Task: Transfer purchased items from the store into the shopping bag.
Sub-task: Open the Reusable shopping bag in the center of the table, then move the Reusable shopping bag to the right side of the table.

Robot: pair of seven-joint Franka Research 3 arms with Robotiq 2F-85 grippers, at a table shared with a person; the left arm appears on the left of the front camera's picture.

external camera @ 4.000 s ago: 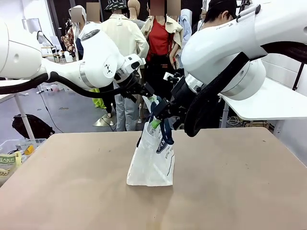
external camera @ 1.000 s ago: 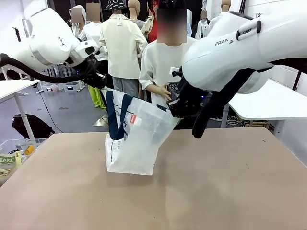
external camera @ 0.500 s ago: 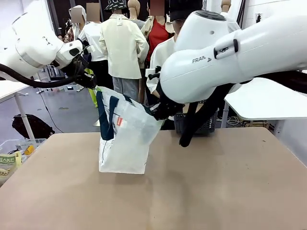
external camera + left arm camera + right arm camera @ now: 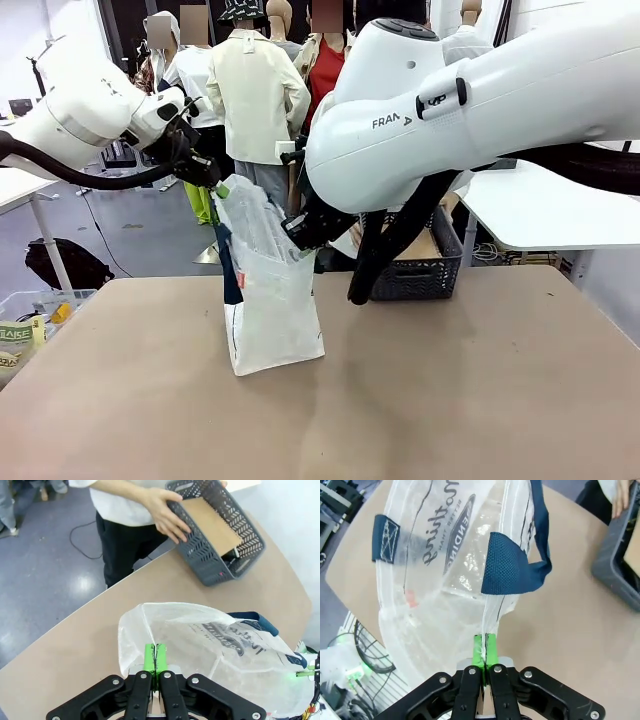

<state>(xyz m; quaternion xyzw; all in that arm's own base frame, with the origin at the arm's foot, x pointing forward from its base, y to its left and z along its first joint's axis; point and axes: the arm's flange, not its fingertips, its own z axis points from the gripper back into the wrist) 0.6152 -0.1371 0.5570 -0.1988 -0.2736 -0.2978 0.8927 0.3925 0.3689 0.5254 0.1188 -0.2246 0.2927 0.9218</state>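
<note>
You have the bag standing on the counter, its mouth held by the left pincer and the right pincer, each clamped on the rim. Beyond the bag, a hand holds the basket.

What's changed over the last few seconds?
The right jaws swung in toward the left ones, narrowing the bag mouth after stretching it wide. The person brought the basket down to the table's far edge. Both jaws stay shut on the bag's rim.

Grey glossy floor, white side table, tan tabletop
</note>
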